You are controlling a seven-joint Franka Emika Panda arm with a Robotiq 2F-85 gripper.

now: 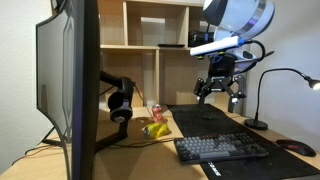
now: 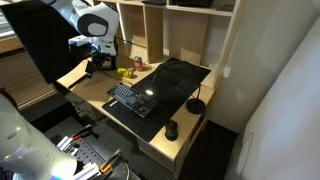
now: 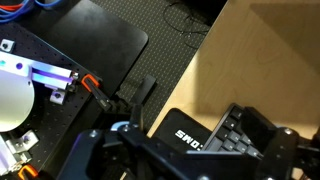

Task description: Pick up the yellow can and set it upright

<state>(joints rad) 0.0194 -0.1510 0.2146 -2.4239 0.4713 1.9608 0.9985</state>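
In an exterior view from low over the desk [image 1: 165, 150], the claw [image 1: 219, 95] hangs in the air above a black mat [image 1: 205, 120]. Its fingers are spread wide and hold nothing. The yellow can [image 1: 156, 130] lies on its side on the wood, off to the side of the mat and well apart from the claw. A red can [image 1: 155, 110] stands upright just behind it. A pair of headphones [image 1: 120, 102] hangs beside the back of a big monitor [image 1: 70, 80]. A keyboard [image 1: 220, 148] sits at the front of the mat, a mouse [image 1: 297, 147] lies near it, and a lamp [image 1: 258, 120] stands at the far edge.

In the exterior view from above, the claw [image 2: 97, 63] is near the corner of the desk [image 2: 150, 135], under the white arm [image 2: 92, 22]; this view is too small to tell how its fingers stand. The yellow can [image 2: 123, 71] shows as a small yellow-green spot close to the red can [image 2: 137, 63], apart from the claw. The keyboard [image 2: 130, 100], the mouse [image 2: 171, 129] and the mat [image 2: 175, 82] are also visible.

In the wrist view, dark parts of the claw [image 3: 190, 158] fill the bottom edge, and I cannot tell its opening here. Above them are the mat [image 3: 90, 40], bare wood [image 3: 260, 60] and a corner of the keyboard [image 3: 250, 125]. The yellow can is out of sight.
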